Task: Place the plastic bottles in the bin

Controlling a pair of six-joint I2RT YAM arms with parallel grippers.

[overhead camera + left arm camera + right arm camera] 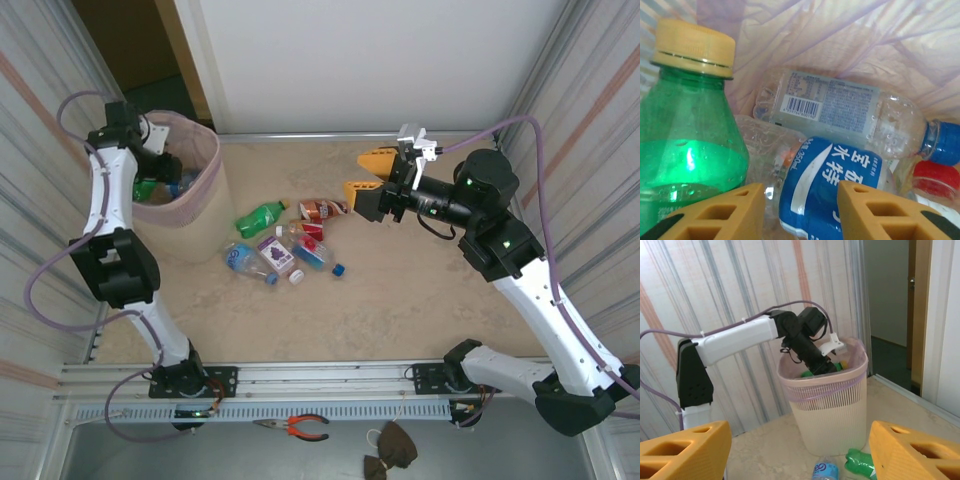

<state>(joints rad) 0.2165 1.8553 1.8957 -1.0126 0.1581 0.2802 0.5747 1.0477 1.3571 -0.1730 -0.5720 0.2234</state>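
Corrugated panels (pixel 25 180) close in both sides of a beige tabletop (pixel 400 300), and the bin (pixel 200 195) is stood at its far left corner, within reach of the left arm (pixel 105 195). That arm is bent over the rim so that the left jaws are lowered inside the pink liner (pixel 840 35). This is judged the right place for a release, since anything let go there drops among what is already binned. The fingers (pixel 715 215) are seen a moderate gap apart with nothing clamped between them, and a blue-labelled bottle (pixel 825 185) is seen beyond the gap. A green bottle (pixel 690 150) is seen just beside the left finger, its long axis running up the wrist view with the yellow cap (pixel 694 47) uppermost; whether it is touched cannot be told. Behind it a clear bottle (pixel 840 107) is laid crosswise, its blue cap to the right. The right jaws are held wide and empty above the tabletop, near a cluster of bottles (pixel 275 255), probably in readiness for a pick. These are laid on their sides between the arms. A second green bottle (pixel 260 216) among them is slanted, its narrow end apparently turned toward the right arm (pixel 485 185).
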